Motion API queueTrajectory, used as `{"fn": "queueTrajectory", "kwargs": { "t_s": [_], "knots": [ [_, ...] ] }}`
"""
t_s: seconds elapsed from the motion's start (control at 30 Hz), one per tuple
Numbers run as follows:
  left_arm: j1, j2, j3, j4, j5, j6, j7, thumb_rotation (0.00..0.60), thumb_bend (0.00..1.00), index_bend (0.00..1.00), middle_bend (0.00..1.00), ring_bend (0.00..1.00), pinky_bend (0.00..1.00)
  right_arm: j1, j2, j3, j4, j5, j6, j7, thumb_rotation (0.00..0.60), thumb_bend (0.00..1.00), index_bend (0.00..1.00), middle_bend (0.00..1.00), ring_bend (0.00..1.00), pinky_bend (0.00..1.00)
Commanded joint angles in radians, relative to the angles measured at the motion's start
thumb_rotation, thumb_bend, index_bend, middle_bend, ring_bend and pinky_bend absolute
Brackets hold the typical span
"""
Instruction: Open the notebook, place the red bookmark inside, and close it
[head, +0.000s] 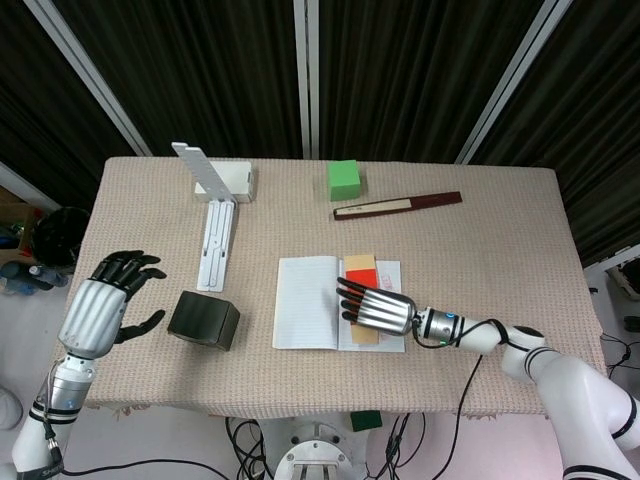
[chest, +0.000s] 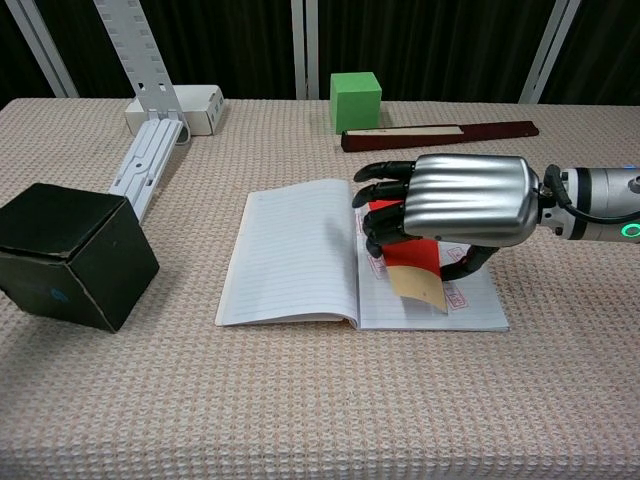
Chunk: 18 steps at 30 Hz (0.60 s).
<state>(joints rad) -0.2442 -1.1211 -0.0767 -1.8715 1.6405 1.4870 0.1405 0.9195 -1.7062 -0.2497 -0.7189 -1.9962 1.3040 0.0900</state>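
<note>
The notebook (head: 305, 315) (chest: 290, 255) lies open near the table's middle, blank left page up. My right hand (head: 378, 309) (chest: 460, 200) hovers over its right page, close to the spine, holding the red and tan bookmark (head: 361, 274) (chest: 413, 265) under its fingers. The bookmark's tan end hangs just above the page in the chest view. Over the table's left edge, my left hand (head: 108, 300) stays open with fingers spread, next to a black box (head: 204, 320) (chest: 68, 256).
A white folding stand (head: 215, 235) (chest: 145, 160) lies at the back left beside a white box (head: 232, 182) (chest: 190, 108). A green cube (head: 343, 179) (chest: 356, 100) and a dark red folded fan (head: 398, 206) (chest: 440, 134) sit behind the notebook.
</note>
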Motion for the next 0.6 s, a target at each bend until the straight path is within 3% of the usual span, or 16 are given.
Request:
{"fn": "queueTrajectory", "kwargs": {
  "t_s": [0.03, 0.6],
  "knots": [
    [0.002, -0.001, 0.002, 0.003, 0.001, 0.001, -0.002, 0.6, 0.16, 0.37, 0.27, 0.19, 0.21, 0.016, 0.004, 0.015, -0.038, 0.007, -0.019, -0.019, 0.6, 0.15, 0.36, 0.3, 0.13, 0.09],
    [0.004, -0.003, 0.002, 0.01, 0.007, 0.003, -0.009, 0.6, 0.16, 0.37, 0.27, 0.19, 0.21, 0.01, 0.023, 0.032, -0.146, 0.032, -0.083, -0.088, 0.6, 0.15, 0.3, 0.26, 0.1, 0.05]
  ]
}}
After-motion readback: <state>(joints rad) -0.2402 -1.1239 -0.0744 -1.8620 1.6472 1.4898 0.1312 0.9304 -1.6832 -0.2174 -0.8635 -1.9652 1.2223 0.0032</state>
